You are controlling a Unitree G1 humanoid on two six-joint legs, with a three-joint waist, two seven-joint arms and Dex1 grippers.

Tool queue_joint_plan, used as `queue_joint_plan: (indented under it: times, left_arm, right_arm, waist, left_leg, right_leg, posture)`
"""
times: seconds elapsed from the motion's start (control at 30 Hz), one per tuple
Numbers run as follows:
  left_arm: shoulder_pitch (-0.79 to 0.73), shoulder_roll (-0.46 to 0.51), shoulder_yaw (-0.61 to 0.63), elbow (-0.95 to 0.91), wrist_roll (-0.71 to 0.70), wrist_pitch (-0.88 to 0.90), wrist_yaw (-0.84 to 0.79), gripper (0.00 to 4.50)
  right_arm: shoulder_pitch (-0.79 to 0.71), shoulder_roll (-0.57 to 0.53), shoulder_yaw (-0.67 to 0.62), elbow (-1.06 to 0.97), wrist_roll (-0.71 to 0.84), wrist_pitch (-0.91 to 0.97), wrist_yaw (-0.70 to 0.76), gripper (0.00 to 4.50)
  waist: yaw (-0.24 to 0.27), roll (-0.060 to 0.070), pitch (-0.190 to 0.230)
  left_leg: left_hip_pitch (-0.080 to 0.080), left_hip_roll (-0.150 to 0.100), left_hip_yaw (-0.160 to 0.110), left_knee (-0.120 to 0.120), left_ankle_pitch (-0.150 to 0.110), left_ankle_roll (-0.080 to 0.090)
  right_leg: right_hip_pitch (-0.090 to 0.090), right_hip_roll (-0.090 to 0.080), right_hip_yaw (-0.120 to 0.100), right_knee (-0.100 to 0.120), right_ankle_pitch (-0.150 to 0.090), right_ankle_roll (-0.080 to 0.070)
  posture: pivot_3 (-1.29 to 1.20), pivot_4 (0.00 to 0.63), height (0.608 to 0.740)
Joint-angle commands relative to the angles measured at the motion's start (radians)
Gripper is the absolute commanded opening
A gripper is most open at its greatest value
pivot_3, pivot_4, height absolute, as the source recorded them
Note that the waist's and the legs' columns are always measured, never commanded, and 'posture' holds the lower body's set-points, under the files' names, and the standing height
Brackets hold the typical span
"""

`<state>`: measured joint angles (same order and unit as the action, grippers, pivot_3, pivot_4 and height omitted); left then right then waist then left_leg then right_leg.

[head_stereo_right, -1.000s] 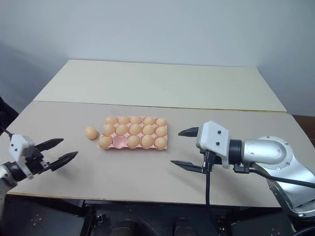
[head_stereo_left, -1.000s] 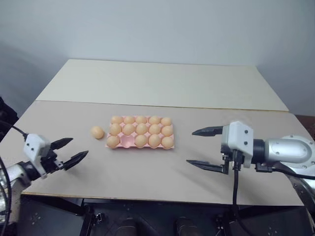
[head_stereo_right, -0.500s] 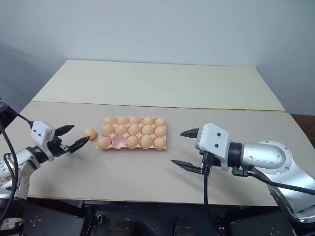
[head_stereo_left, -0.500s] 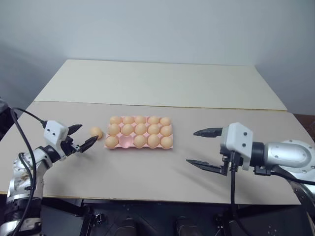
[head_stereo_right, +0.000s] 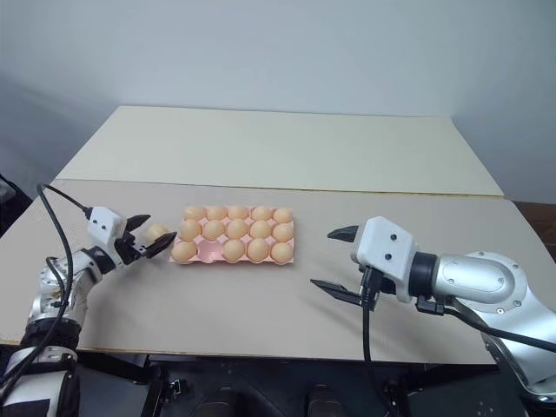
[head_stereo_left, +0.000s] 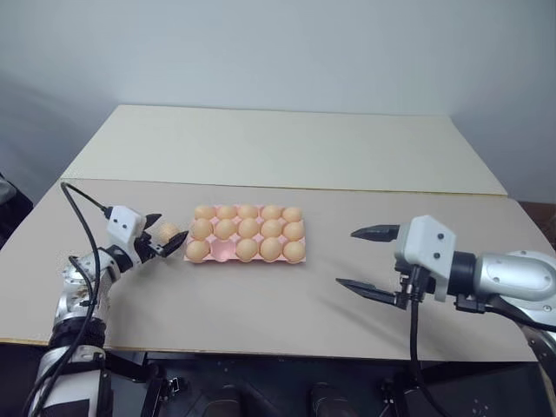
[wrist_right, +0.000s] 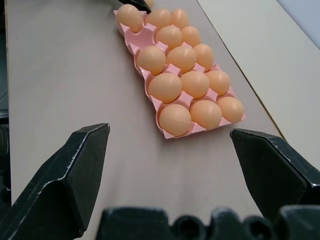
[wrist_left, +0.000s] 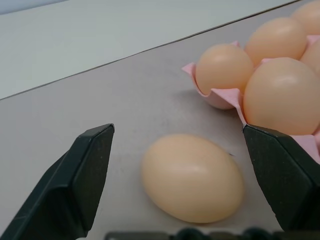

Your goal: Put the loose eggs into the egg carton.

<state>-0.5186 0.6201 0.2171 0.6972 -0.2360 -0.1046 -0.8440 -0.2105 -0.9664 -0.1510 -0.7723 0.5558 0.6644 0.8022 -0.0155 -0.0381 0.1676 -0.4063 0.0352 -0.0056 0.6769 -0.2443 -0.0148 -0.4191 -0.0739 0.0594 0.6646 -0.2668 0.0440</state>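
We see left gripper (head_stereo_left: 164, 238) spread wide around the loose egg (head_stereo_left: 168, 232), partly hiding it, centre-left. Egg carton (head_stereo_left: 224, 253) just right, one front cup empty. Right gripper (head_stereo_left: 369, 261) open, lower right, holding nothing. No readable markings.

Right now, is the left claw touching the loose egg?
Apart. In the left wrist view the loose egg lies on the table between the left claw's open fingers, with bare table showing on both sides of it.
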Motion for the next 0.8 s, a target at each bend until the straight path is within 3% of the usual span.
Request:
queue_joint_plan:
  times: [0.03, 0.2, 0.3, 0.43, 0.5, 0.7, 0.8]
  left_arm:
    - [-0.025, 0.004, -0.009, 0.028, 0.017, -0.014, 0.005, 4.45]
    - [-0.031, 0.0, -0.028, 0.061, 0.052, -0.007, 0.045, 4.45]
    - [-0.029, -0.002, -0.032, 0.063, 0.053, -0.013, 0.034, 3.84]
    - [-0.03, -0.003, -0.033, 0.066, 0.059, -0.018, 0.041, 2.57]
    - [-0.026, -0.001, -0.036, 0.062, 0.062, -0.021, 0.036, 2.29]
    - [0.043, 0.027, 0.012, -0.112, -0.007, 0.023, -0.007, 2.2]
    - [0.076, 0.056, 0.058, -0.27, -0.126, 0.094, -0.111, 2.2]
  right_arm:
    - [0.002, -0.015, -0.052, -0.035, 0.014, 0.011, -0.01, 4.5]
    - [0.005, -0.015, -0.06, -0.044, 0.018, 0.023, -0.017, 4.5]
    - [0.002, -0.013, -0.055, -0.043, 0.019, 0.026, -0.022, 4.5]
    - [-0.006, -0.011, -0.047, -0.035, 0.019, 0.024, -0.028, 4.5]
    - [-0.007, -0.01, -0.044, -0.033, 0.018, 0.023, -0.029, 4.5]
    - [0.003, -0.009, -0.052, -0.041, 0.021, 0.027, -0.035, 4.5]
    - [0.004, -0.009, -0.054, -0.046, 0.022, 0.03, -0.04, 4.5]
  waist:
    - [0.0, 0.0, 0.0]
    - [0.002, 0.0, 0.0]
    - [0.001, 0.0, 0.0]
    - [0.001, 0.0, 0.0]
    - [0.001, 0.0, 0.0]
    - [-0.001, 0.0, 0.0]
    - [0.0, 0.0, 0.0]
  left_leg:
    - [0.0, 0.0, 0.0, 0.0, 0.0, 0.0]
    - [0.0, 0.0, 0.0, 0.0, 0.0, 0.0]
    - [0.0, 0.0, 0.0, 0.0, 0.0, 0.0]
    - [0.0, 0.0, 0.0, 0.0, 0.0, 0.0]
    - [0.0, 0.0, 0.0, 0.0, 0.0, 0.0]
    - [0.0, 0.0, 0.0, 0.0, 0.0, 0.0]
    - [0.0, 0.0, 0.0, 0.0, 0.0, 0.0]
  right_leg:
    - [0.0, 0.0, 0.0, 0.0, 0.0, 0.0]
    - [0.0, 0.0, 0.0, 0.0, 0.0, 0.0]
    - [0.0, 0.0, 0.0, 0.0, 0.0, 0.0]
    - [0.0, 0.0, 0.0, 0.0, 0.0, 0.0]
    - [0.0, 0.0, 0.0, 0.0, 0.0, 0.0]
    - [0.0, 0.0, 0.0, 0.0, 0.0, 0.0]
    - [0.0, 0.0, 0.0, 0.0, 0.0, 0.0]
  posture:
    - [0.0, 0.15, 0.74]
    - [0.0, 0.15, 0.74]
    - [0.0, 0.15, 0.74]
    - [0.0, 0.15, 0.74]
    - [0.0, 0.15, 0.74]
    - [0.0, 0.15, 0.74]
    - [0.0, 0.15, 0.74]
